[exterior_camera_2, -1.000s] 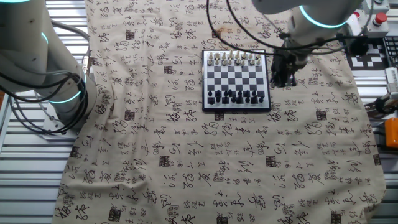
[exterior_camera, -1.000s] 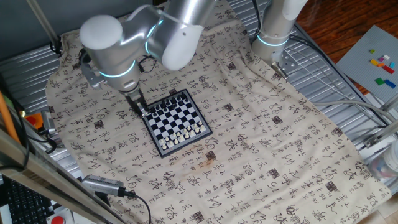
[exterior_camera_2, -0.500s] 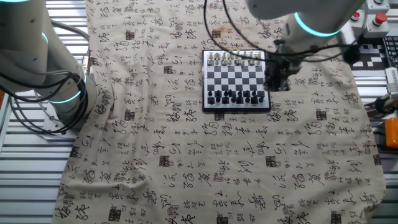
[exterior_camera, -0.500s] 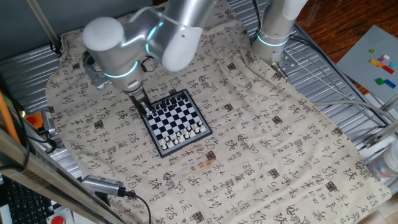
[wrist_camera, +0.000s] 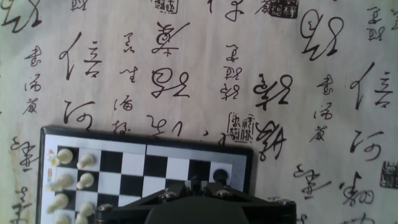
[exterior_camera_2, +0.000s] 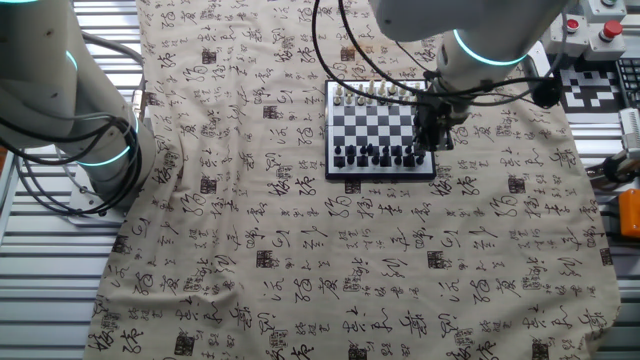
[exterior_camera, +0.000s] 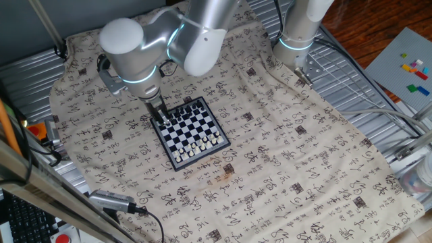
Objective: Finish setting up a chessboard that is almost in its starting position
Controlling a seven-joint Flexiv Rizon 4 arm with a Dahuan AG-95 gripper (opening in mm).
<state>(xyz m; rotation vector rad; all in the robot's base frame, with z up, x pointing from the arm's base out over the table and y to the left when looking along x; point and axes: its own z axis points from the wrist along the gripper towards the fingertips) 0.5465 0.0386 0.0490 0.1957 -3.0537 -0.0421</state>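
Calligraphy-printed cloth (exterior_camera: 290, 155) covers the whole table under my workspace. On it lies the chessboard (exterior_camera: 190, 132), a small checkered square with a dark frame, left of the table's middle in one fixed view. White pieces (exterior_camera_2: 375, 93) line one edge and dark pieces (exterior_camera_2: 380, 155) stand along the opposite edge. In the hand view a corner of the chessboard (wrist_camera: 134, 163) fills the lower left, with pale pieces at its left side and one dark piece on a white square near the frame.

My gripper (exterior_camera_2: 432, 125) hangs over the board's right edge in the other fixed view, close to the dark row; in one fixed view it (exterior_camera: 159, 113) points down at the far-left corner. Whether my fingers are spread or pressed together, I cannot tell: only the hand's dark body shows at the bottom of the hand view.

A second arm's base (exterior_camera_2: 95, 150) stands at the far left of the cloth, well apart from the board.
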